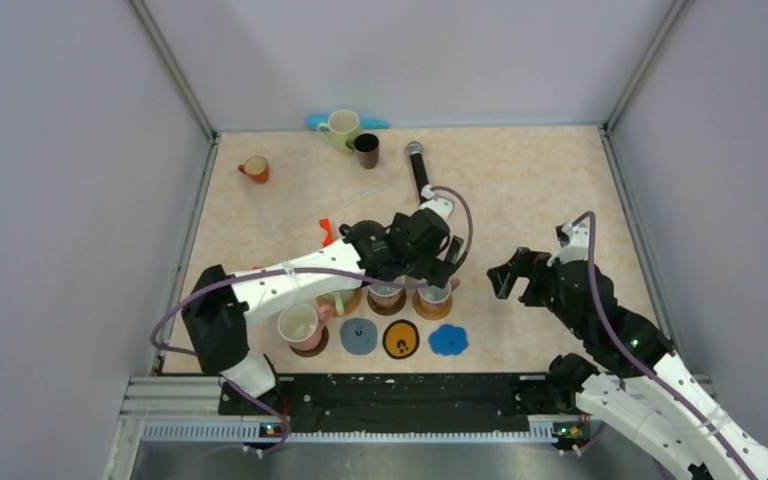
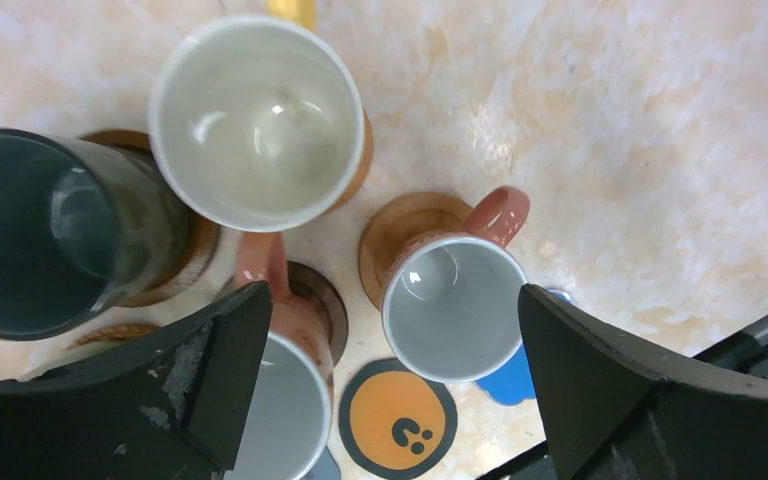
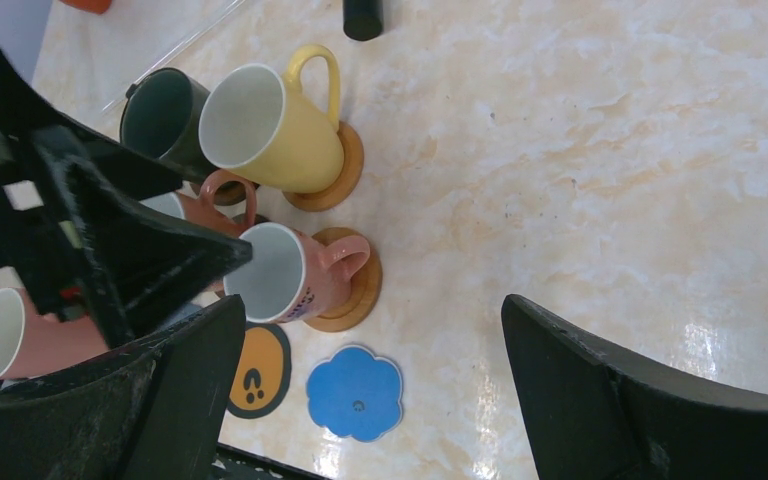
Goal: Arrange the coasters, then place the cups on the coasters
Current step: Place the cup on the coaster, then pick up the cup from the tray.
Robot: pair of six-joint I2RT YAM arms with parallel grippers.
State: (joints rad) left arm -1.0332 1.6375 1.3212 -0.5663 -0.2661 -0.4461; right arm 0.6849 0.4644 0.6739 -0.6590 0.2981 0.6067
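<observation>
My left gripper (image 2: 392, 296) is open, its jaws standing clear on either side of a pink cup (image 2: 452, 310) that rests on a wooden coaster (image 2: 397, 222). Around it stand a yellow cup (image 2: 255, 120), a dark green cup (image 2: 50, 230) and a second pink cup (image 2: 282, 405), each on a brown coaster. A black-and-yellow coaster (image 2: 397, 420), a blue scalloped coaster (image 3: 356, 392) and a grey-blue coaster (image 1: 358, 335) lie bare. My right gripper (image 1: 516, 281) hangs open and holds nothing, to the right of the group.
At the back stand a pale green cup (image 1: 341, 127), a dark cup (image 1: 366, 150) and an orange cup (image 1: 255, 168). A black microphone (image 1: 417, 165) lies behind my left arm, a small red-orange piece (image 1: 326, 230) beside it. Another pink cup (image 1: 300, 325) stands front left.
</observation>
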